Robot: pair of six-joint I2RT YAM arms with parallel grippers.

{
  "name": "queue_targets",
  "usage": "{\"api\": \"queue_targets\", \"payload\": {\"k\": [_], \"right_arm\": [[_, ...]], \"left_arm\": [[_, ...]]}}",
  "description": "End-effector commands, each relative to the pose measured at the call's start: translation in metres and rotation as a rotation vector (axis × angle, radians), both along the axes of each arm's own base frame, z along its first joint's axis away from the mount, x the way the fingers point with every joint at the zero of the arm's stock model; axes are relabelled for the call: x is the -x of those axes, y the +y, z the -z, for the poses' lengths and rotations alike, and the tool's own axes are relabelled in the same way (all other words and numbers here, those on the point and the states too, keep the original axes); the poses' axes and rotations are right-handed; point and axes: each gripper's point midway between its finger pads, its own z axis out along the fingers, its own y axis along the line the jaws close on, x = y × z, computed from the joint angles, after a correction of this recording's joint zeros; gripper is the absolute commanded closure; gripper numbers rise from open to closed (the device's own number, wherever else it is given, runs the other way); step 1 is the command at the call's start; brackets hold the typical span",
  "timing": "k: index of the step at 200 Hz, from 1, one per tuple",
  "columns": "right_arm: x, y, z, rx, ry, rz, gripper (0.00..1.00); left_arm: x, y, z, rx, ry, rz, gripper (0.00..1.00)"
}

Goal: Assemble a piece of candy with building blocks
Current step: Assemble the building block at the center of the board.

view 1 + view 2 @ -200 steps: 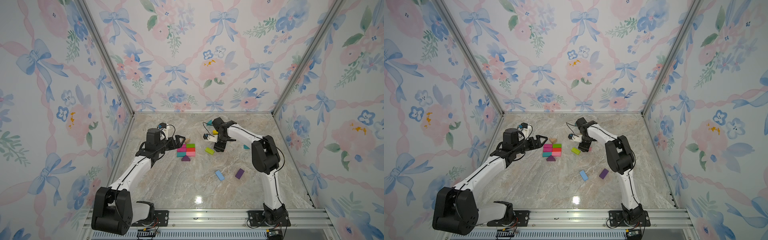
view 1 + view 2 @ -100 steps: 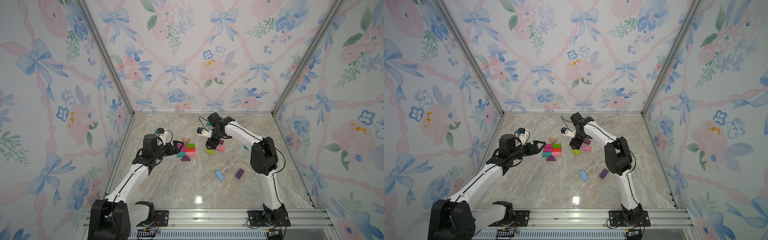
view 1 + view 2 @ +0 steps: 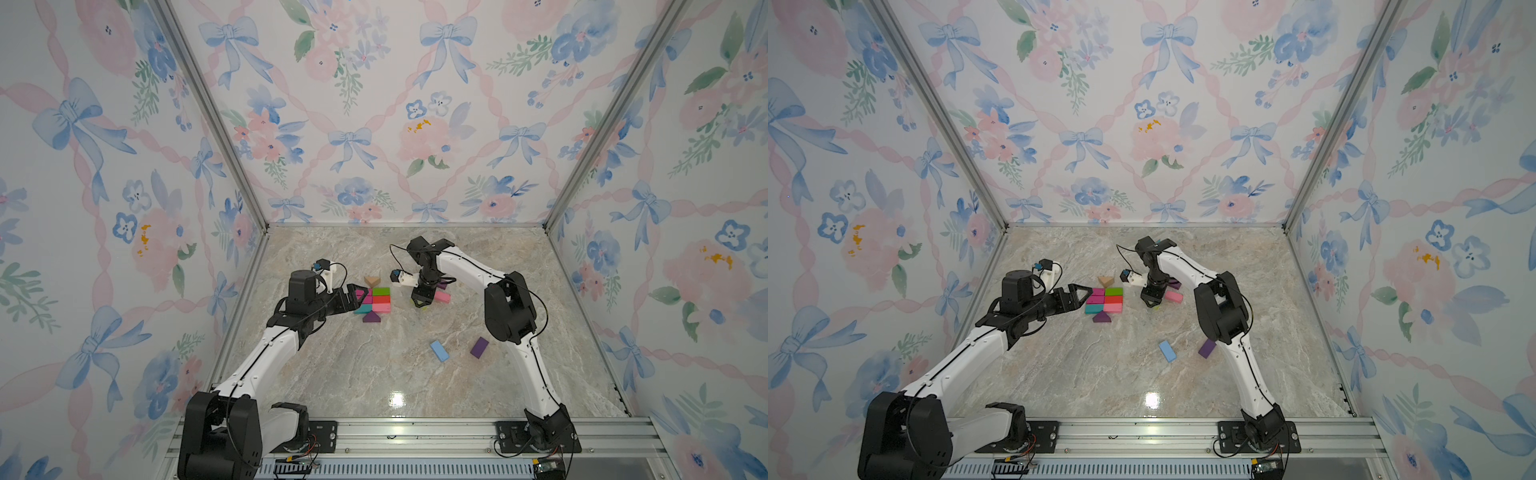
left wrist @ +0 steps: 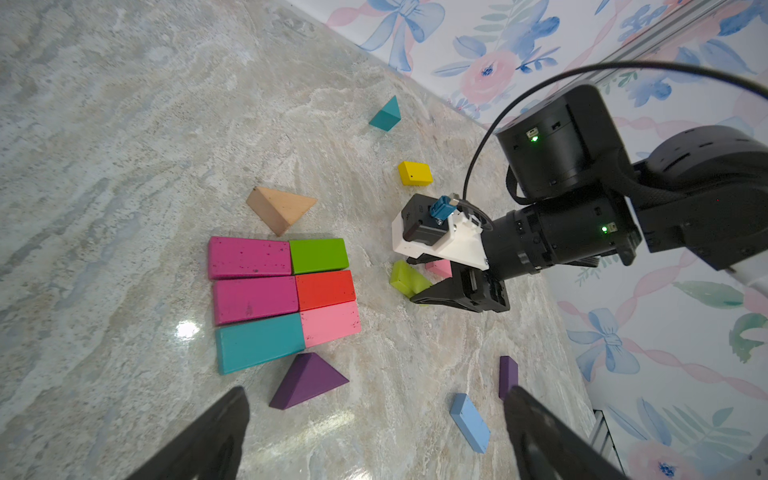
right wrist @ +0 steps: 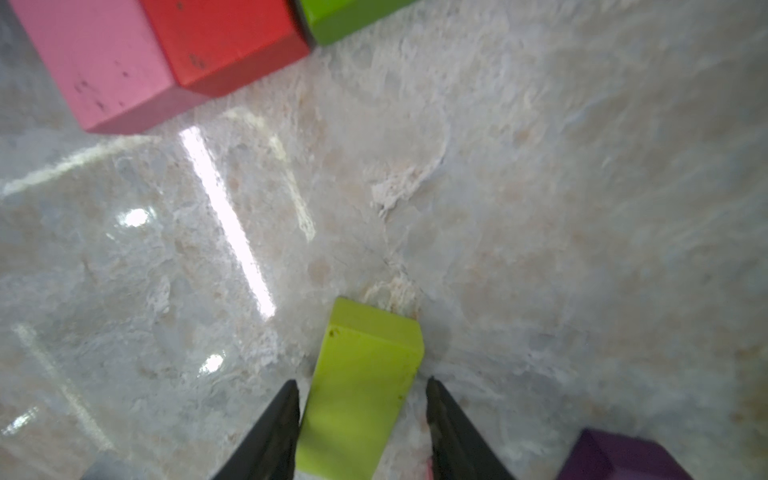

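Several building blocks form a flat grid (image 3: 372, 300): two magenta bricks (image 4: 249, 257), green (image 4: 318, 255), red (image 4: 326, 289), pink (image 4: 330, 324) and teal (image 4: 259, 343). A purple prism (image 4: 307, 380) lies by the teal and pink bricks, and a tan prism (image 4: 280, 208) lies on the opposite side. My right gripper (image 5: 361, 380) points down at a lime brick (image 5: 361, 382) lying on the floor right of the grid. Its jaws straddle the brick closely, with a thin gap showing at one finger. My left gripper (image 3: 360, 297) hovers wide open at the grid's left edge, holding nothing.
A pink brick (image 3: 441, 296) and a purple block (image 5: 615, 461) lie just beside the right gripper. A yellow brick (image 4: 414, 172) and a teal prism (image 4: 386, 114) sit farther back. A blue brick (image 3: 439, 350) and a purple brick (image 3: 479, 347) lie toward the front right.
My right gripper moved left and down over the lime brick, and its jaws narrowed around it. The left arm drew toward the front; its gripper stayed open by the grid.
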Motion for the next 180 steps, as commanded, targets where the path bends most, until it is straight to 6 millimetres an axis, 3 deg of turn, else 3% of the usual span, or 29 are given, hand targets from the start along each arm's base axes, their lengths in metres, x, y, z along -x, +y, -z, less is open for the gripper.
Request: {"api": "queue_targets", "payload": {"k": [1,32,91,97,101,136,180], "right_arm": [[0.009,-0.008,0.015,0.084,0.032,-0.048,0.59],[-0.003,-0.009,0.017,0.107,-0.028,-0.085,0.7],[-0.019,0.003,0.017,0.121,-0.144,-0.211,0.69],[-0.02,0.005,0.017,0.118,-0.152,-0.22,0.68],[-0.02,0.007,0.017,0.115,-0.156,-0.225,0.67],[-0.022,0.011,0.018,0.103,-0.153,-0.218,0.61],[-0.025,0.011,-0.014,0.0,-0.157,-0.128,0.41]], "left_arm": [[-0.002,0.002,0.001,-0.015,-0.005,0.007,0.02],[-0.002,0.002,0.002,-0.01,0.003,0.002,0.02],[-0.002,0.002,0.003,0.001,0.016,-0.004,0.02],[-0.002,0.001,0.002,0.005,0.015,-0.003,0.02],[-0.007,0.0,-0.011,0.012,-0.014,-0.003,0.02],[-0.006,0.0,-0.021,0.023,-0.037,-0.005,0.02],[-0.005,-0.001,-0.023,0.03,-0.038,0.0,0.02]]}}
